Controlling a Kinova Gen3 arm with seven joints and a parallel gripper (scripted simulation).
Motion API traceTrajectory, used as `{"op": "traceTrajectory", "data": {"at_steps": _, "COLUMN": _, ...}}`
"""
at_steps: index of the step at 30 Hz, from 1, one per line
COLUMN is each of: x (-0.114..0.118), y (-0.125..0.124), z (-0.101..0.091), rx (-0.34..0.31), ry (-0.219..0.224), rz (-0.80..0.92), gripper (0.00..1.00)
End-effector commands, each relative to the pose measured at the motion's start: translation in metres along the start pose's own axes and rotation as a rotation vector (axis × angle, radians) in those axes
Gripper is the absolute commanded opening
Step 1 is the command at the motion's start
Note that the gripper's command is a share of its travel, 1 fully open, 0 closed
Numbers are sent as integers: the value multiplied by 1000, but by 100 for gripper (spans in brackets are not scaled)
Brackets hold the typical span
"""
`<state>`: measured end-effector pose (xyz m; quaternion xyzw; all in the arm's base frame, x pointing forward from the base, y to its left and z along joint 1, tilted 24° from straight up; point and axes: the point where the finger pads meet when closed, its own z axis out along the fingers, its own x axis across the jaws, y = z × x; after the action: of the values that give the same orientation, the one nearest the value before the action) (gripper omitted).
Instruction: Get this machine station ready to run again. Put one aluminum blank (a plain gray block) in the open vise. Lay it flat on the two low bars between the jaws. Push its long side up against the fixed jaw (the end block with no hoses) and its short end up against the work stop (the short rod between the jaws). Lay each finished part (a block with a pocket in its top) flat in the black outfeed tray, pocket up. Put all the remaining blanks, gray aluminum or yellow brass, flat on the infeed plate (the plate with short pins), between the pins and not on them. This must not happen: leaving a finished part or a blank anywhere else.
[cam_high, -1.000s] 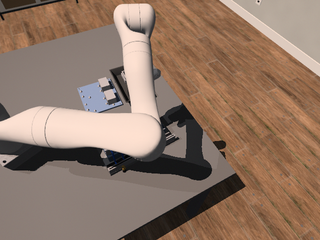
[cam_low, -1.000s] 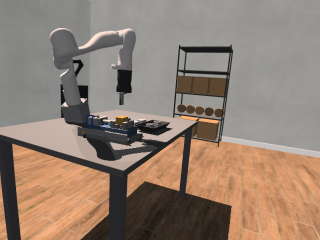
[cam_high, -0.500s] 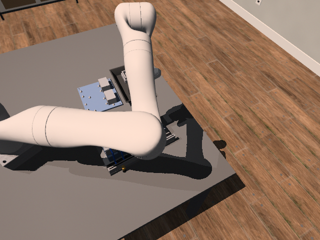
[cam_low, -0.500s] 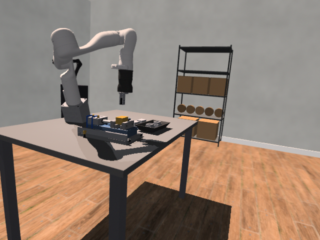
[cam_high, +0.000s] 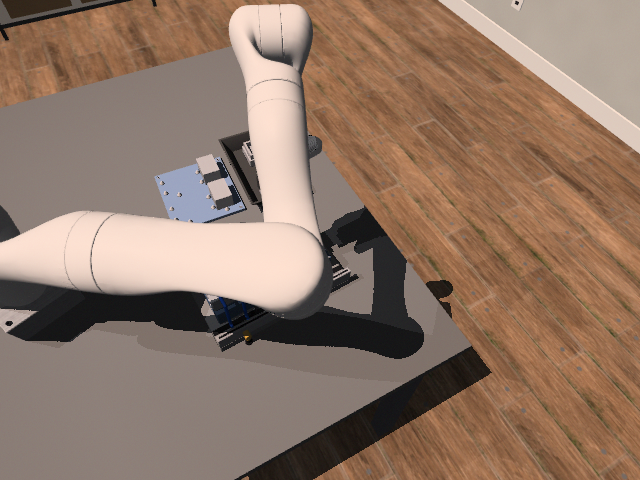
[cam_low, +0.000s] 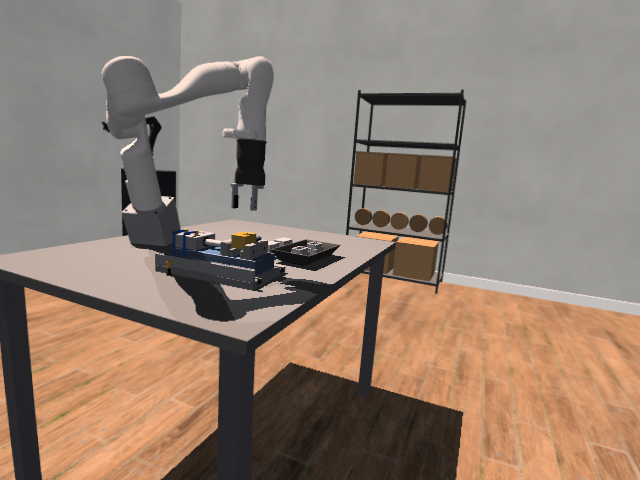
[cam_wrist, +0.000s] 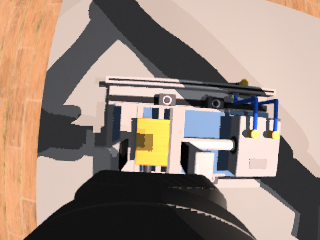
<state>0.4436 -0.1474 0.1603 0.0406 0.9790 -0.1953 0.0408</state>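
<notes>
Changeover roughly half done, by the look: finished parts (cam_high: 249, 150) (cam_low: 299, 250) in outfeed tray (cam_high: 240, 174) (cam_low: 310, 257), two gray blanks (cam_high: 222, 193) (cam_low: 282, 241) on infeed plate (cam_high: 186, 187); left: brass blank (cam_low: 243, 239) (cam_wrist: 155, 135) out of vise (cam_low: 261, 262) (cam_wrist: 202, 122) under spread, unloaded gripper (cam_low: 244, 208) (cam_wrist: 154, 151), gray in.

The open gripper (cam_low: 244, 202) hangs above the vise (cam_low: 219, 258), where a yellow block (cam_low: 243, 239) sits
</notes>
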Motion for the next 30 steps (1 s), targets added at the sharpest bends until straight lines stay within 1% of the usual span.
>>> {"op": "traceTrajectory", "data": {"at_steps": 1, "x": -3, "y": 0, "z": -1, "rx": 2, "ry": -8, "rz": 8, "gripper": 100}}
{"op": "traceTrajectory", "data": {"at_steps": 22, "x": -3, "y": 0, "z": -1, "rx": 2, "ry": -8, "rz": 8, "gripper": 100}}
{"op": "traceTrajectory", "data": {"at_steps": 30, "x": -3, "y": 0, "z": 3, "rx": 2, "ry": -7, "rz": 8, "gripper": 100}}
